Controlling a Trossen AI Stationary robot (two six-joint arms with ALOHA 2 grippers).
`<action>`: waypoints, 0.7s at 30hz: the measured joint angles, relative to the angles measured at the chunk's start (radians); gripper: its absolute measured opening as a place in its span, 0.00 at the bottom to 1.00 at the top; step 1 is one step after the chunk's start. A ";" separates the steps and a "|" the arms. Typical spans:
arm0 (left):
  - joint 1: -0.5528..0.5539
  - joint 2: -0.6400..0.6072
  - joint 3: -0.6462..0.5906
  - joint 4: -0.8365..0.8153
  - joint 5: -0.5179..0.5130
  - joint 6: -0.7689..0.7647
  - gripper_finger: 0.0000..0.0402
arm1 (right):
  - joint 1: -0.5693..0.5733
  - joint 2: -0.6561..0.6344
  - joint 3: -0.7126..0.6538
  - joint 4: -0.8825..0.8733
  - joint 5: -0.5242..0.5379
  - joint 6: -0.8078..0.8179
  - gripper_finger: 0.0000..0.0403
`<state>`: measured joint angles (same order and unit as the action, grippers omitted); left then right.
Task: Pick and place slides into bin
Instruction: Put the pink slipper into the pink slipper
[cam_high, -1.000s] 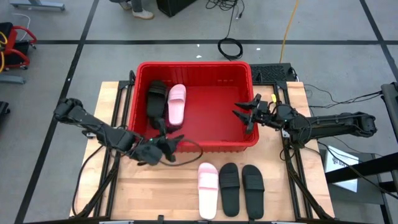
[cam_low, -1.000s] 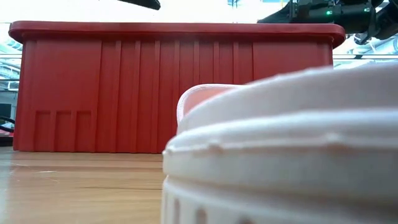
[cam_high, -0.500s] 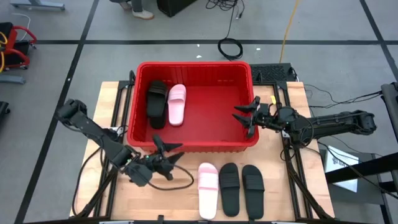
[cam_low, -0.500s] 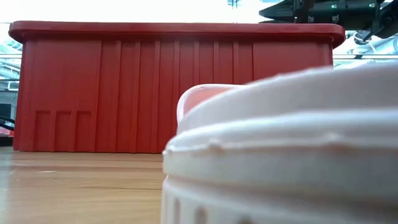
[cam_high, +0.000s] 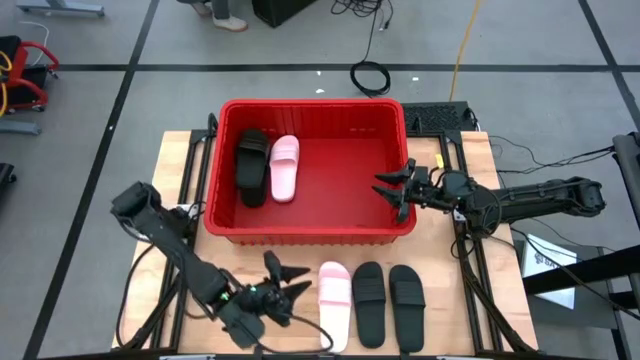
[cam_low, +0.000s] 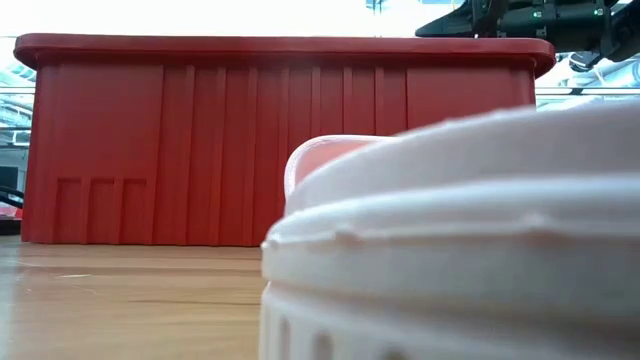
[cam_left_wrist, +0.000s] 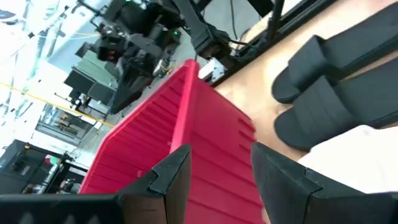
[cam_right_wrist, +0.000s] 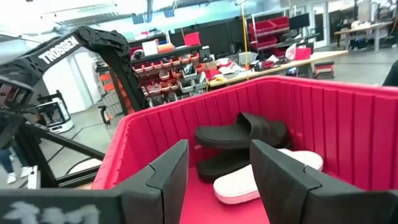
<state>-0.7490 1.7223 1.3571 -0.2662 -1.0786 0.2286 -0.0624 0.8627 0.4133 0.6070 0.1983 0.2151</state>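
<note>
Nearest you, high above the front of the table (cam_high: 190, 300), your left gripper (cam_high: 283, 283) hovered with its fingers spread and empty, just left of the pale pink slide (cam_high: 333, 291). That slide lay flat in a row with two black slides (cam_high: 369, 298), all three outside the bin. They looked light, soft and springy, probably foam, so I judged the broad strap the best place to take hold: one finger under the arch, one over it. A pinch on the flat sole would likely slip. Farther back, the red bin (cam_high: 310, 235) held two black slides (cam_high: 251, 166) and one pink slide (cam_high: 285, 166) at its left end. Your right gripper (cam_high: 396, 187) hovered inside the bin's right end, spread and empty.
</note>
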 joint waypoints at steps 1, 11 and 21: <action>-0.002 0.021 0.028 -0.031 0.001 -0.028 0.44 | 0.000 0.000 0.000 -0.005 -0.013 0.006 0.41; -0.028 0.160 0.158 -0.127 0.013 -0.111 0.44 | 0.013 -0.001 0.000 0.028 -0.020 0.010 0.41; -0.007 0.223 0.179 -0.095 0.135 -0.163 0.44 | 0.051 -0.001 0.000 0.032 -0.020 0.009 0.41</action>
<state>-0.7556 1.9457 1.5364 -0.3615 -0.9434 0.0658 -0.0118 0.8619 0.4133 0.6395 0.1784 0.2245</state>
